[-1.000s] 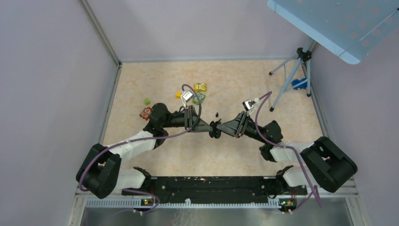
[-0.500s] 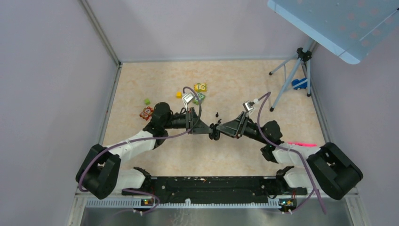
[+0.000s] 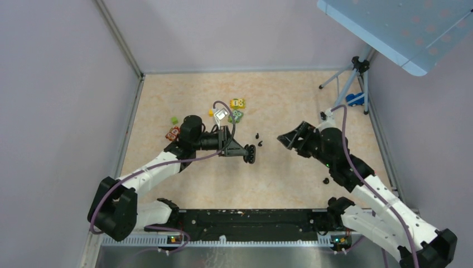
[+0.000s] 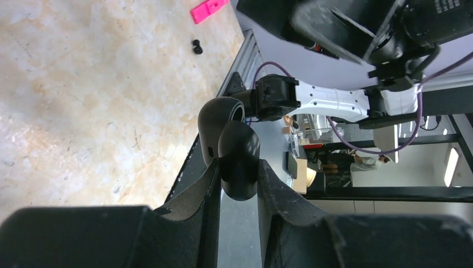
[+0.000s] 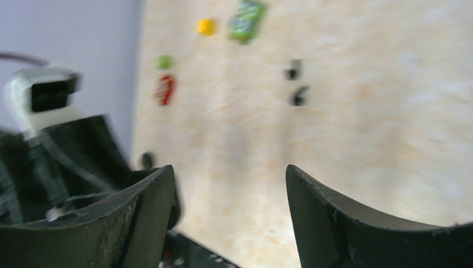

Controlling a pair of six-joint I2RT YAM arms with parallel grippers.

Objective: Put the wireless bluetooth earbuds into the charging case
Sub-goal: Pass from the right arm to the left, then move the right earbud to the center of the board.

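My left gripper (image 3: 249,153) is shut on the black charging case (image 3: 251,154) and holds it above the table centre. In the left wrist view the case (image 4: 239,162) is pinched between the fingers, its lid (image 4: 218,120) hinged open; the left gripper (image 4: 239,170) grips the lower half. Two tiny black earbuds (image 3: 257,135) (image 3: 261,143) lie on the table just beyond the case. They show blurred in the right wrist view (image 5: 293,70) (image 5: 299,96). My right gripper (image 3: 285,139) is open and empty, right of the earbuds; its jaws (image 5: 228,170) stand wide apart.
Toy blocks lie at the back left: yellow (image 3: 237,103), green (image 3: 238,115), a small yellow one (image 3: 212,112), a small green one (image 3: 174,120), red (image 3: 172,133). A tripod (image 3: 344,92) stands at the back right. A small black piece (image 3: 326,180) and a pink object (image 4: 209,8) lie near the right arm.
The right gripper has left the case and swung back to the right, its jaws now open. The left gripper still holds the case, in nearly the same place.
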